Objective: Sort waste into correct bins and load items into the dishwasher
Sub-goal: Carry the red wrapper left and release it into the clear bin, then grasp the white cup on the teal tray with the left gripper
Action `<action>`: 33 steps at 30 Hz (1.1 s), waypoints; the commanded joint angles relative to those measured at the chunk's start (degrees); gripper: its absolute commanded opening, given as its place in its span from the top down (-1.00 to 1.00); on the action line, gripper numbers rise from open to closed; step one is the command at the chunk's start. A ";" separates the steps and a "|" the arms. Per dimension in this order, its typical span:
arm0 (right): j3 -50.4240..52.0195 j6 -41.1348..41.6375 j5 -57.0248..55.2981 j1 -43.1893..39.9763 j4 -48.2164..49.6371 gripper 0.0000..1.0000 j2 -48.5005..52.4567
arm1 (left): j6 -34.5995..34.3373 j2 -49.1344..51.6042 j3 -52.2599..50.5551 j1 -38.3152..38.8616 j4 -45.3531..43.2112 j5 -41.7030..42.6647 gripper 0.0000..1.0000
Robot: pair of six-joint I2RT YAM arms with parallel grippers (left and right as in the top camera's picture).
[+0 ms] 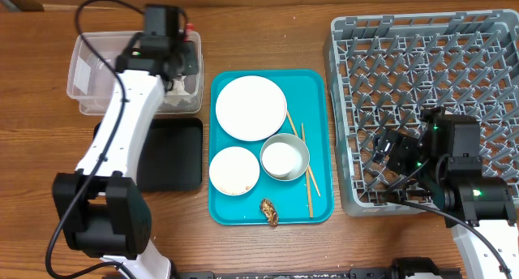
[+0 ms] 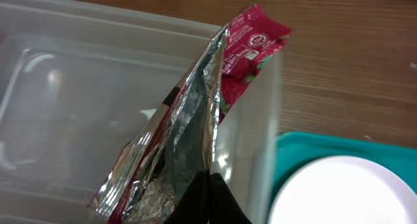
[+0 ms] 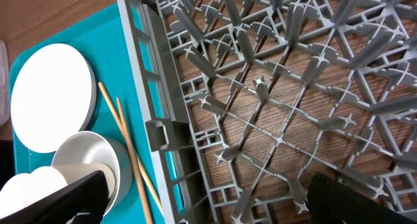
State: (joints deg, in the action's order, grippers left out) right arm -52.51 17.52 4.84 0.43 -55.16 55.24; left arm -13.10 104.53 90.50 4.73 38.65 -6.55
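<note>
My left gripper (image 2: 208, 188) is shut on the red wrapper (image 2: 195, 133), silver inside, and holds it over the clear tub (image 2: 78, 87). In the overhead view the left gripper (image 1: 174, 64) is above the tub (image 1: 89, 64), where a white napkin (image 1: 183, 86) lies. The teal tray (image 1: 316, 84) holds the large plate (image 1: 250, 107), the smaller dish (image 1: 234, 170), the bowl (image 1: 285, 157), the chopsticks (image 1: 308, 172) and the brown lump (image 1: 269, 212). My right gripper (image 1: 397, 157) is open and empty over the front left corner of the grey rack (image 1: 430, 68).
The black tray (image 1: 166, 153) lies in front of the clear tub, left of the teal tray. The right wrist view shows the rack's wall (image 3: 153, 87) beside the chopsticks (image 3: 127, 146), the plate (image 3: 52, 94) and the bowl (image 3: 91, 152).
</note>
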 commanded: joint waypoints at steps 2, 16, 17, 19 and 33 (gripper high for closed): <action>-1.84 -0.33 -0.52 -0.13 0.17 -1.00 -0.09 | 1.31 -0.76 0.61 -4.28 0.37 -0.81 0.24; -1.84 -0.33 -0.52 -0.13 0.11 -1.00 -0.09 | 1.31 -0.79 0.63 -2.32 12.94 14.16 -0.27; -1.84 -0.33 -0.52 -0.13 0.11 -1.00 -0.09 | 1.29 -0.79 0.63 -1.90 14.10 14.29 -0.29; -1.84 -0.33 -0.52 -0.13 0.11 -1.00 -0.09 | 1.31 -0.79 0.63 -0.76 16.87 14.32 -0.33; -1.84 -0.33 -0.52 -0.13 0.13 -1.00 -0.09 | 0.66 -0.79 0.63 12.33 27.78 16.74 -0.39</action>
State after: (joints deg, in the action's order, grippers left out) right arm -52.51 17.54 4.86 0.40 -55.27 55.27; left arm -12.03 104.53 90.48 14.41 66.11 7.75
